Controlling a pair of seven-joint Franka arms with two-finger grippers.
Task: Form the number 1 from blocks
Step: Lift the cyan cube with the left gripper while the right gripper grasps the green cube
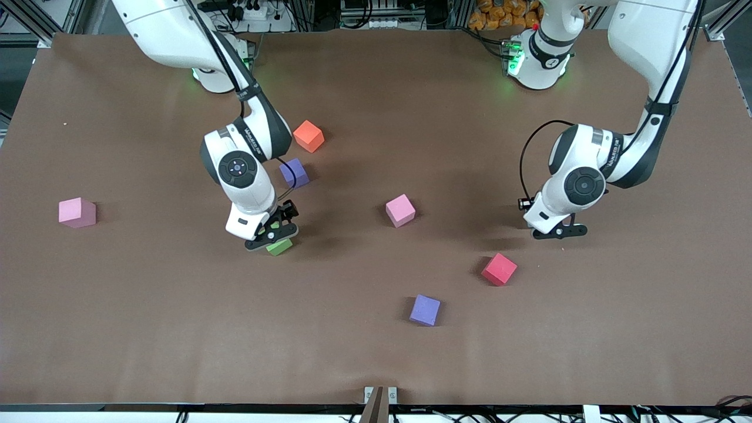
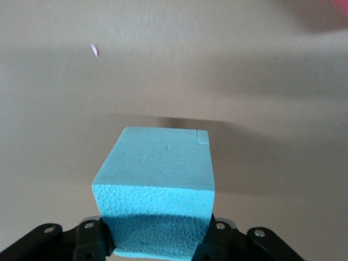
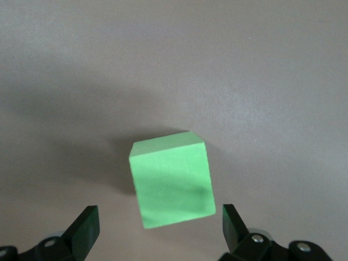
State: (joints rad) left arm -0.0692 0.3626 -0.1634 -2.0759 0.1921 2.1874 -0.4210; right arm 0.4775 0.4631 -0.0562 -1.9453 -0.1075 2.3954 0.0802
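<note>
Now | left claw (image 2: 157,239) clamped on light blue foam cube (image 2: 157,185) | right claw (image 3: 157,228) spread over green foam cube (image 3: 171,179) | likely light, squashy: pinch flat sides

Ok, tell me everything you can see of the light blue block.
The light blue block is a matte, foam-like cube with a pebbled side face, a smoother top and a small notch mark at one top corner. It sits upright, clamped between the left pincer's fingers. The front view hides it under that pincer.
</note>
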